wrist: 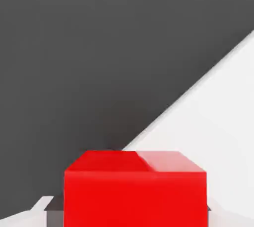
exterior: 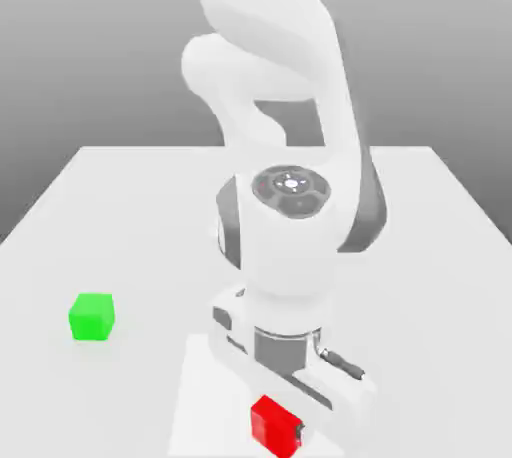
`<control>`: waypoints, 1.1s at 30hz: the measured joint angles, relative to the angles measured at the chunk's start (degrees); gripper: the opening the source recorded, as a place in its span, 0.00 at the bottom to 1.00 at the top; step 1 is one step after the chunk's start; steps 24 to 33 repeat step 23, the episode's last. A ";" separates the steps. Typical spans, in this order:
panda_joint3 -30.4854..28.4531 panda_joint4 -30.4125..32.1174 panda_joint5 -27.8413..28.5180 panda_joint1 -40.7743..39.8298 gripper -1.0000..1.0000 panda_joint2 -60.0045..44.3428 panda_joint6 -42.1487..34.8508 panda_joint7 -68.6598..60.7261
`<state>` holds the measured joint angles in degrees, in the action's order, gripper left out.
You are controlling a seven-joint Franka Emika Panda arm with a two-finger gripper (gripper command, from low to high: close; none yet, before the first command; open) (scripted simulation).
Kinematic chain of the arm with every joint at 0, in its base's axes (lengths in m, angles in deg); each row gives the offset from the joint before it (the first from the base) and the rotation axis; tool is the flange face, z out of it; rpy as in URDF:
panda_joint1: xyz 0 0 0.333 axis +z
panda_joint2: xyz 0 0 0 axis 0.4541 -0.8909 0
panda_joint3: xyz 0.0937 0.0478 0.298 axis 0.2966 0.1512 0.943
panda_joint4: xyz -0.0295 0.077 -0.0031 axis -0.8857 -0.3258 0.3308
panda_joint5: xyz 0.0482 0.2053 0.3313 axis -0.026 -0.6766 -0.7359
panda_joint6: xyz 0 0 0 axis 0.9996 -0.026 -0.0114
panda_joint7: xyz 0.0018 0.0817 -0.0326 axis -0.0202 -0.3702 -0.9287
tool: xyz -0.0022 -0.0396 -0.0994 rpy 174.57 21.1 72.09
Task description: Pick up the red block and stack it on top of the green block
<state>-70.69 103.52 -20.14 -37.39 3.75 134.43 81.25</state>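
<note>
Exterior view shows 1 white robot arm that reaches down to the red block, and the red block is the landmark for all places here. The claw is narrow around this block: its 2 fingers are closed on it, and it sits between them. In the hand view, 1 dark fingertip pad is against a side of the red block, and the opposite side also meets a finger.

The green block stands on the white table, well apart from the red block, toward the exterior view's left and farther up in that view. It is upright, and nothing lies on its top. A brighter patch of rectangular form spreads around the red block in the exterior view. The red block is turned at an angle to the front of that view. In the hand view, its upper part has 2 tones, deep red and paler red. Whether the red block touches the table, I cannot tell.
</note>
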 joint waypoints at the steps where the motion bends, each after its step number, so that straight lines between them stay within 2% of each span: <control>1: -0.14 0.68 -1.01 -0.50 0.00 1.92 -1.27 -0.39; 6: -7.89 8.24 -3.95 -8.40 0.00 10.21 -2.45 4.35; 10: -13.05 15.08 -5.20 -21.14 0.00 17.35 -2.56 9.73; 13: -16.20 20.21 -6.28 -25.99 0.00 22.91 -2.38 13.56; 20: -16.87 21.35 -8.89 -27.60 0.00 12.38 9.49 13.20; 21: -16.86 21.31 -9.24 -27.52 1.00 11.21 10.60 12.99; 33: -16.86 21.31 -9.24 -27.52 1.00 11.21 10.60 12.99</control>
